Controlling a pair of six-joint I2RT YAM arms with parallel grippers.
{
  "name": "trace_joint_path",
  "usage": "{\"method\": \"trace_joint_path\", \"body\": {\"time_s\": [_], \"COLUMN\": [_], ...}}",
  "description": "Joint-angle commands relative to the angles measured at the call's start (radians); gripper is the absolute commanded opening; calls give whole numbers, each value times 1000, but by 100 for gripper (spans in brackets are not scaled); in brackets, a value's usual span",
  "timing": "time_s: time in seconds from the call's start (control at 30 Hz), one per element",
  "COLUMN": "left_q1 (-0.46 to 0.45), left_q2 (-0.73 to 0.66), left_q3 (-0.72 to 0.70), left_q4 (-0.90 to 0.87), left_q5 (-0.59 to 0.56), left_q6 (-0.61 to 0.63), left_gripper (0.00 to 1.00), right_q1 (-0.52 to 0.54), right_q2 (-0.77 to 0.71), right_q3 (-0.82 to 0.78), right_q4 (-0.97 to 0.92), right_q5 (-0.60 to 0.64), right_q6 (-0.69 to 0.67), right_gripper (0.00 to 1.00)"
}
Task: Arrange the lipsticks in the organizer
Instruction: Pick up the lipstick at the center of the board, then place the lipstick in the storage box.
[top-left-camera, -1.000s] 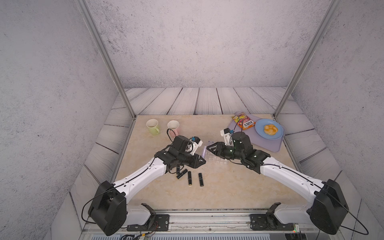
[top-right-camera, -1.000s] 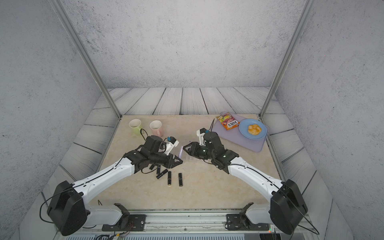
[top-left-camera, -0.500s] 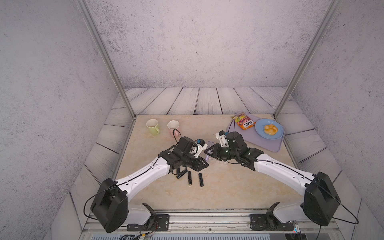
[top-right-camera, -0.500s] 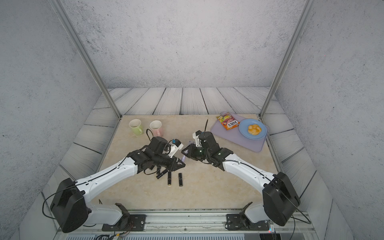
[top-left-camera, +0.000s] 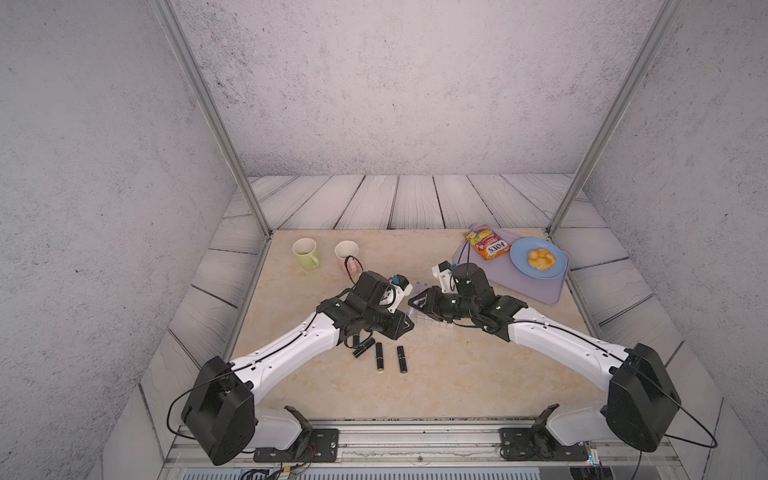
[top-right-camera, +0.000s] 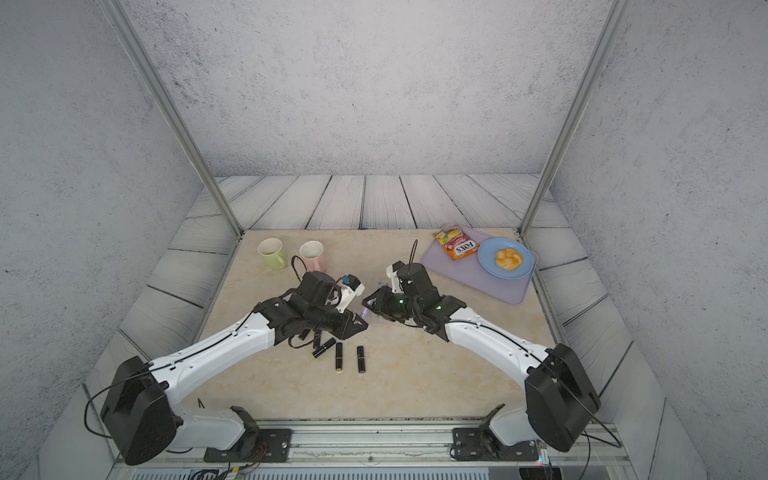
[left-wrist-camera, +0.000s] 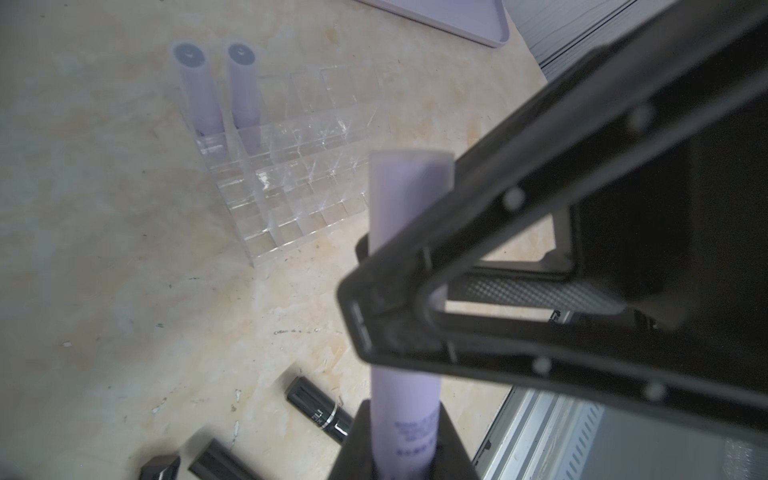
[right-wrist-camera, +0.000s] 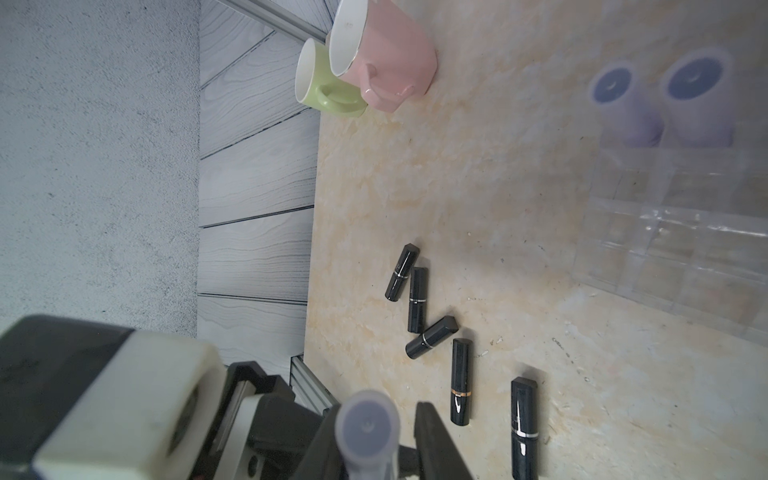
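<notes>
My left gripper (left-wrist-camera: 405, 415) is shut on a lilac lipstick (left-wrist-camera: 405, 199), held just above the table. My right gripper (right-wrist-camera: 380, 449) meets it tip to tip in both top views (top-left-camera: 411, 301) (top-right-camera: 365, 301). Its jaws straddle the same tube (right-wrist-camera: 368, 428), with a gap showing on one side. The clear organizer (left-wrist-camera: 291, 183) (right-wrist-camera: 685, 232) sits beside them, with two lilac lipsticks (left-wrist-camera: 199, 91) (right-wrist-camera: 623, 104) upright in end cells. Several black lipsticks (right-wrist-camera: 461, 380) (top-left-camera: 379, 356) lie loose on the table below the left gripper.
A green mug (top-left-camera: 305, 253) and a pink mug (top-left-camera: 347, 253) stand at the back left. At the back right a lilac tray (top-left-camera: 540, 291) carries a blue plate (top-left-camera: 557, 266) with a pastry and a snack packet (top-left-camera: 488, 245).
My right gripper has moved left to the left gripper and now straddles the lilac lipstick held there. The left gripper has kept its grip and shifted only slightly.
</notes>
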Motion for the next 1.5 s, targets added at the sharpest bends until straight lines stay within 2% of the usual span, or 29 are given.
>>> {"method": "trace_joint_path", "body": {"time_s": [0.0,0.1,0.33,0.37,0.43,0.5,0.57,0.6,0.73,0.83,0.93,1.2,1.47], "left_q1": [2,2,2,2,4,19,59,88,215,294,324,335,340], "left_q2": [-5,-2,0,2,-3,-29,-73,-99,-160,-154,-151,-135,-132], "left_q3": [28,24,28,32,54,79,76,62,-12,-55,-78,-81,-81], "left_q4": [-7,2,3,-4,-48,-91,-99,-88,-51,-49,-32,-29,-30], "left_q5": [-59,-42,-36,-38,-68,-112,-118,-111,-101,-91,-77,-72,-70], "left_q6": [8,4,2,-1,-19,-34,-50,-62,-113,-129,-133,-128,-120], "left_gripper": [0,0,0,4,29,48,60,63,66,65,65,63,63], "right_q1": [-12,-13,-15,-15,-24,-54,-93,-108,-119,-112,-97,-74,-49], "right_q2": [-19,-5,5,5,-1,-17,-39,-51,-46,26,99,244,283], "right_q3": [18,34,24,25,25,20,10,4,12,11,-7,37,40], "right_q4": [-32,-33,16,22,24,25,23,23,12,32,107,223,257], "right_q5": [21,8,-6,-2,25,68,141,196,444,609,697,715,700], "right_q6": [40,38,63,62,56,26,-50,-102,-411,-524,-583,-626,-601], "right_gripper": [32,30,12,11,9,8,6,5,3,3,2,2,1]}}
